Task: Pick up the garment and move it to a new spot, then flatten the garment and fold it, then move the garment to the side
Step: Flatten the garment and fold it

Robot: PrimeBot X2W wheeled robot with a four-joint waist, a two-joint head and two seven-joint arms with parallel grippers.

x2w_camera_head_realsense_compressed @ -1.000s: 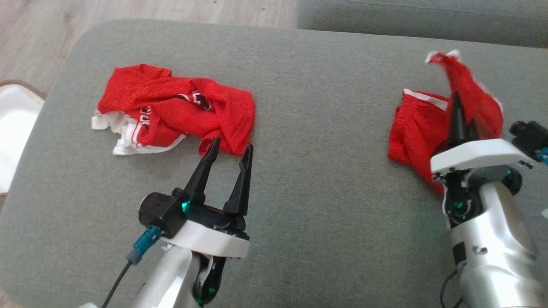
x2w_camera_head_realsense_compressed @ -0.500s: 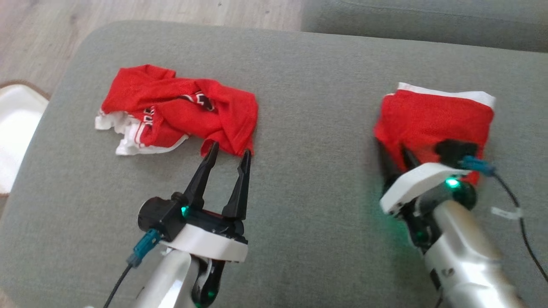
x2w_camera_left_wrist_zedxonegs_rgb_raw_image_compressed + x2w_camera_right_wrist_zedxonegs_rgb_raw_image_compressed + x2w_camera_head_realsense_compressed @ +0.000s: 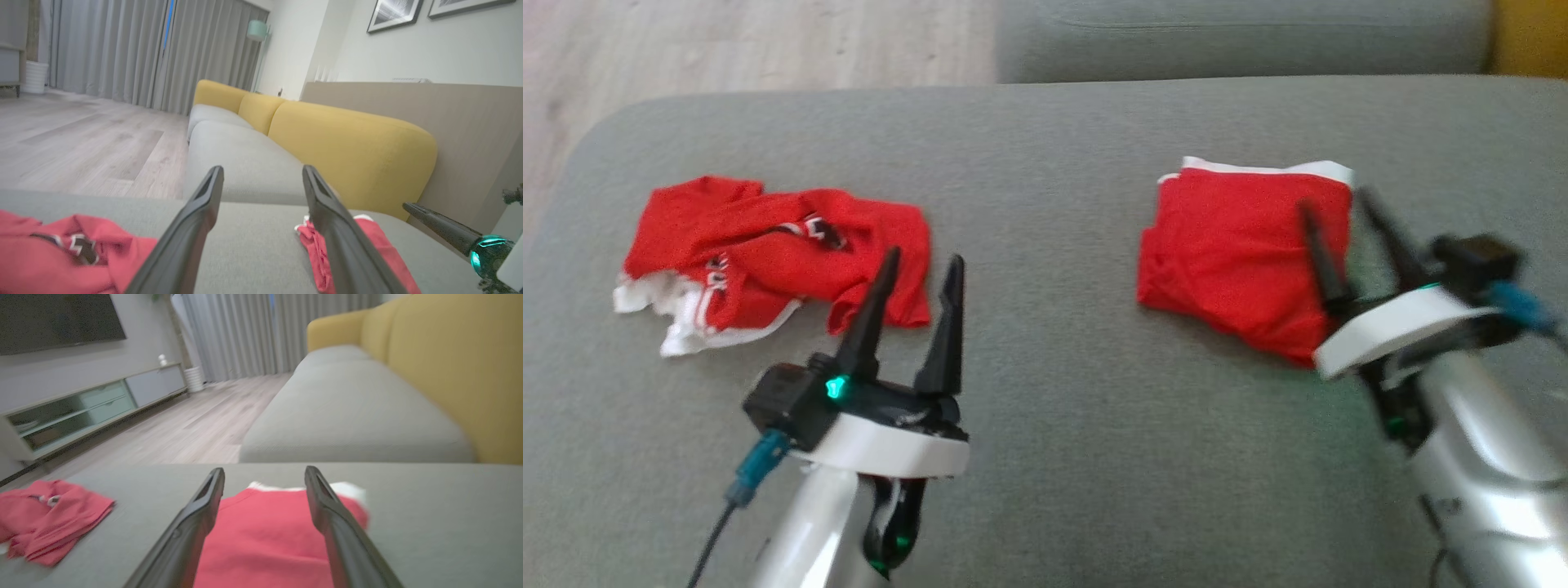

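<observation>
A folded red garment (image 3: 1241, 253) with a white hem lies flat on the right of the grey sofa seat (image 3: 1094, 425). My right gripper (image 3: 1333, 198) stands open over its right edge, fingers above the cloth and nothing between them. The right wrist view shows the same garment (image 3: 261, 539) below the open right gripper (image 3: 264, 469). A second red garment (image 3: 768, 253), crumpled and trimmed in white, lies at the left. My left gripper (image 3: 925, 257) hangs open just in front of its right end. In the left wrist view the left gripper (image 3: 262, 169) is open, with the crumpled garment (image 3: 61, 257) lower left and the folded one (image 3: 378, 239) lower right.
The seat's rounded left edge drops to a wooden floor (image 3: 727, 49). Another grey cushion (image 3: 1241, 33) adjoins at the back, and a yellow backrest (image 3: 347, 151) runs along the sofa's right side. A low TV cabinet (image 3: 81, 408) stands across the room.
My right gripper has opened and let go of the red garment, which was lifted and now lies folded flat. The head camera has shifted; the left gripper stays open by the crumpled garment.
</observation>
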